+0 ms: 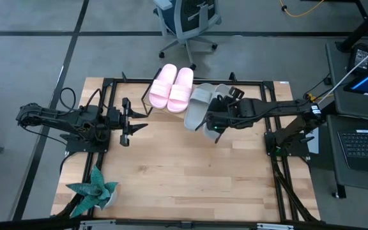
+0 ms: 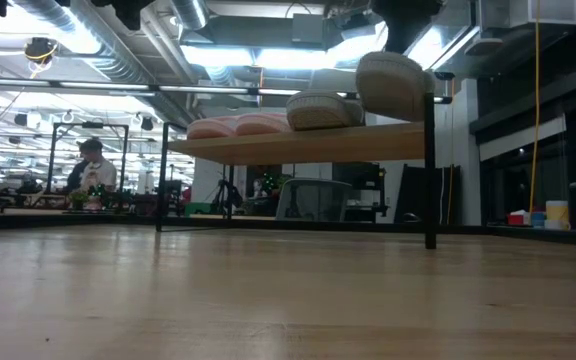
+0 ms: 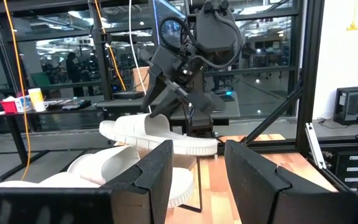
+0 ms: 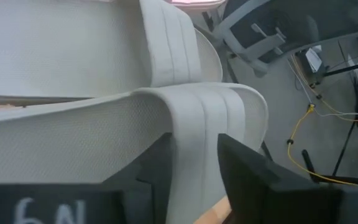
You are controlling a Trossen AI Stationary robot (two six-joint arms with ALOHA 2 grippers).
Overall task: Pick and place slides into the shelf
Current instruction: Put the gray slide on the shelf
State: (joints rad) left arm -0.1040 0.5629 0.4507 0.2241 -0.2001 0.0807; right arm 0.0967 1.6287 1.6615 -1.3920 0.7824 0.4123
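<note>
A: High view first: where are the slides?
B: Pink pair [image 1: 171, 87] on the shelf [image 1: 147, 97] at 12 o'clock; right gripper [image 1: 213, 123] fingers pinch a grey-green slide's [image 1: 217, 102] strap beside its mate [image 1: 197, 106].
A: And left gripper [image 1: 125, 121]?
B: Fingers spread, at 9 o'clock.

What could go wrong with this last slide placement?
The right gripper holds the second grey slide tilted above the shelf; released like this, it may tip off. It also overlaps the first grey slide and could nudge it. The left gripper waits, open.
</note>
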